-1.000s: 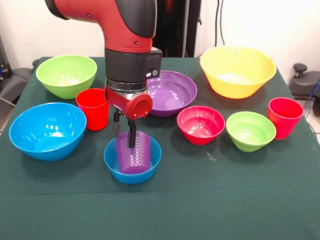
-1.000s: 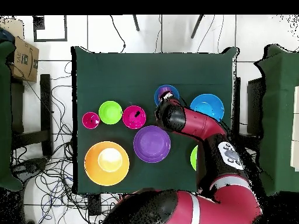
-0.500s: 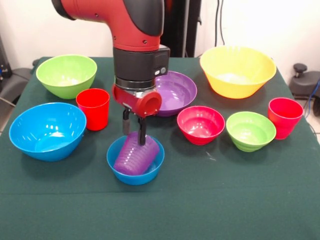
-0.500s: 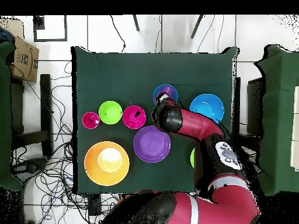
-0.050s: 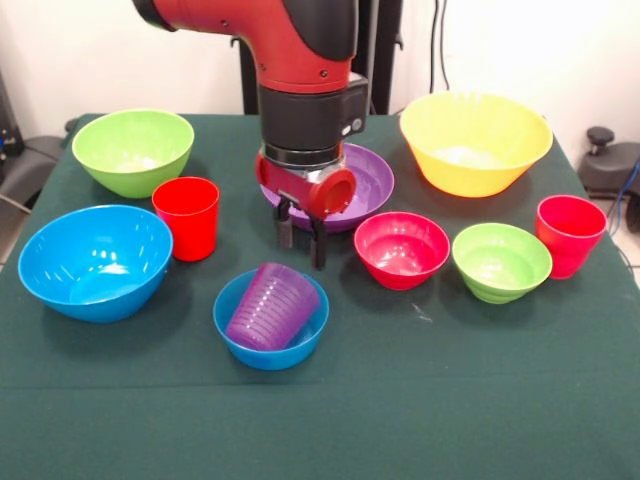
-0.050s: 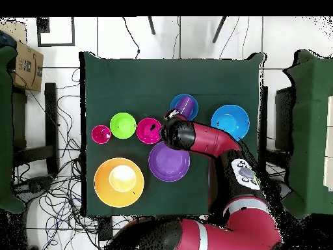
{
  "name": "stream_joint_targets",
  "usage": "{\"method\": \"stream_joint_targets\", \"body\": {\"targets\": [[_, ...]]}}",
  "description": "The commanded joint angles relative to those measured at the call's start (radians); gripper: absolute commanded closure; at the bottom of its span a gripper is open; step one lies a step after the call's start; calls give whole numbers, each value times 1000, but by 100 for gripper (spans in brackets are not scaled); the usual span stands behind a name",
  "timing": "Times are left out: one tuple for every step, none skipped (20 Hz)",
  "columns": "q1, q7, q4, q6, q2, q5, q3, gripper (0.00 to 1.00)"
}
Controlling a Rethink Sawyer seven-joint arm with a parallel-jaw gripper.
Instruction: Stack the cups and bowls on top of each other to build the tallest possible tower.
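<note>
Fingers [image 5: 302,240] parted, empty, clear of ribbed translucent purple cup [image 5: 270,308] tilted in glossy bowl [image 5: 245,345].

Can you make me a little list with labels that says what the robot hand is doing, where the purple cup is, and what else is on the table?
end effector: open, empty, above the table between the small blue bowl and the big purple bowl
purple cup: tipped over, leaning inside the small blue bowl
red cups: one by the big blue bowl, one at the other end of the table
big bowls: yellow, lime green, blue, purple
small bowls: blue, red-pink, lime green
tower: only the purple cup in a bowl
</note>
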Motion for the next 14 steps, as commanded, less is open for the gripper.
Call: {"method": "stream_joint_targets", "body": {"targets": [[26,20,30,117,12,-2,71,0],[29,23,30,119,12,0,70,0],[31,24,29,120,12,0,69,0],[32,24,28,119,13,-1,69,0],[33,24,27,118,14,-1,68,0],[37,27,25,110,19,-3,64,0],[38,29,23,105,23,-5,62,0],[37,28,19,91,30,-9,63,0],[35,26,16,83,35,-11,64,0],[34,24,12,71,40,-16,63,0],[32,21,9,71,43,-18,63,0],[30,17,5,68,47,-21,63,0],[29,14,1,66,51,-23,63,0],[28,10,-4,60,58,-27,64,0]]}}
